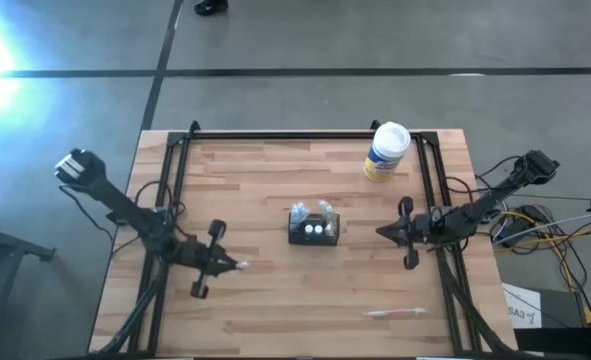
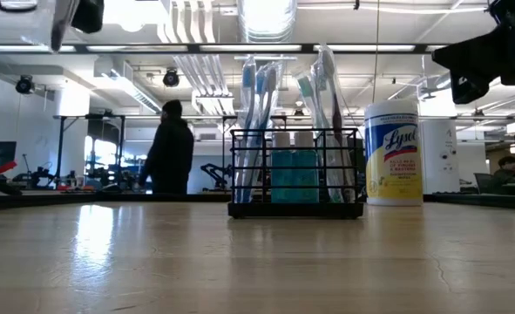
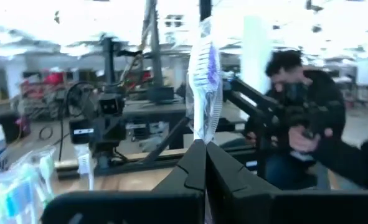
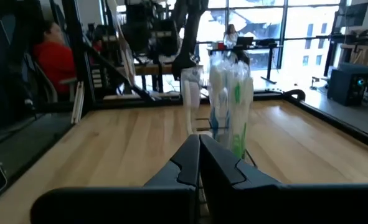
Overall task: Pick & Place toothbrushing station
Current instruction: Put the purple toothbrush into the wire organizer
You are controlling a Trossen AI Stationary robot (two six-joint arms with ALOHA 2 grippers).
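As seen overhead, toothbrushing station (image 1: pixel 314 229) between tools (apart).

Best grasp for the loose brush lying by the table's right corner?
Probably mid-handle, from straight above, with the fingers set across its length. The loose brush lies flat on the table, roughly parallel to the nearby edge, with nothing touching it. The right gripper is nearest and shut on nothing; the left gripper holds a wrapped brush.
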